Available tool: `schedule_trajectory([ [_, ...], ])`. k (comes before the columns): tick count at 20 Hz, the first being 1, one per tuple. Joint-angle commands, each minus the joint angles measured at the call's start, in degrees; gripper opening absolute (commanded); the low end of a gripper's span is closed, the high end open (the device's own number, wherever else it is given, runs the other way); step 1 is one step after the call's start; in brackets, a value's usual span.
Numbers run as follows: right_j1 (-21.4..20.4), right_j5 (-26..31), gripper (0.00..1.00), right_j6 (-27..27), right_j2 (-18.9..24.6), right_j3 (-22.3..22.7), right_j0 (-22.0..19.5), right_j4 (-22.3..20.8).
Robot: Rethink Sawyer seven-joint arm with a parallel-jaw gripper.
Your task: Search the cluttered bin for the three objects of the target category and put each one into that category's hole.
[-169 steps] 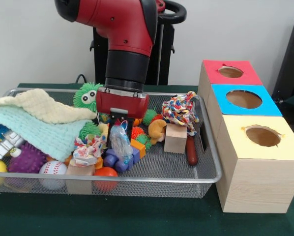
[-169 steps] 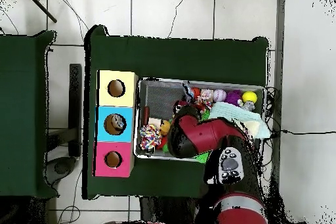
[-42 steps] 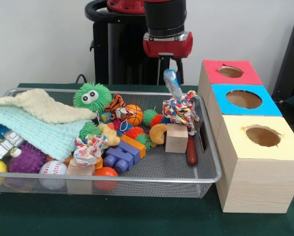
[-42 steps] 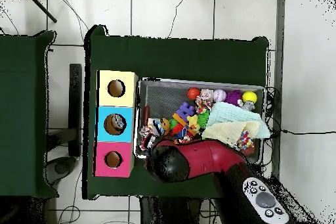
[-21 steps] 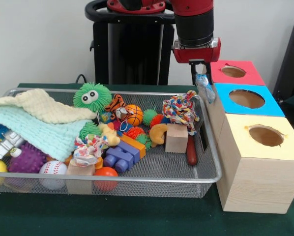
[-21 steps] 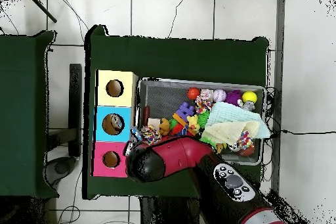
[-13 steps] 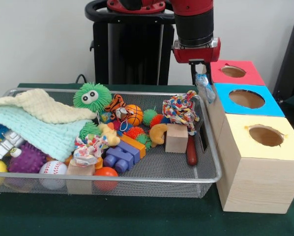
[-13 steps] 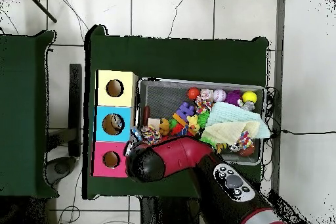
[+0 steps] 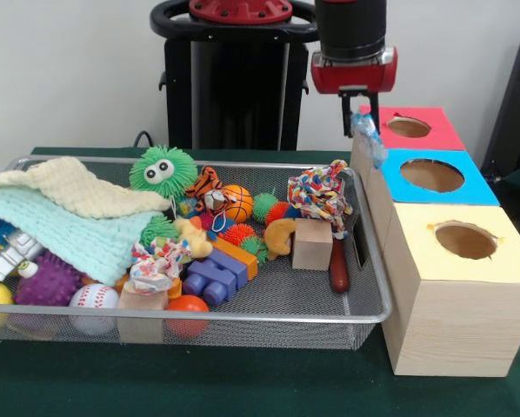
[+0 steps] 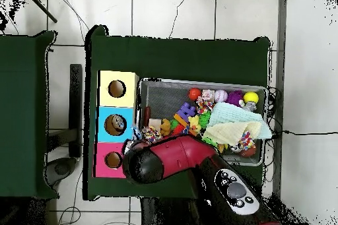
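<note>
My gripper hangs high at the bin's right end, shut on a small pale blue and white toy that dangles from its fingers. The toy hangs by the left edge of the red box, short of its round hole. The blue box and the yellow box, each with a hole on top, stand in a row in front of it. In the overhead view the red arm covers the gripper, but the toy shows beside it, by the red box.
The wire mesh bin holds a knotted rope toy, a wooden block, a green fuzzy toy, a small basketball, purple blocks, a baseball and a pale cloth.
The gripper took the pale blue toy out of the bin, carried it right to the boxes, and in the last half second rose a little and shifted toward the red box.
</note>
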Motion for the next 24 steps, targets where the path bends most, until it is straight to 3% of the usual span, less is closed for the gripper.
schedule_trajectory([
  [1,-6.5,8.1,0.0,-5.9,5.2,2.3,-1.4,3.8],
  [10,-5.7,6.4,0.0,-5.8,5.6,1.8,-1.9,3.1],
  [17,-3.9,3.2,0.0,-3.9,1.3,-2.7,1.9,-2.7],
  [24,-2.3,4.2,0.0,-4.3,4.3,0.1,0.5,0.6],
])
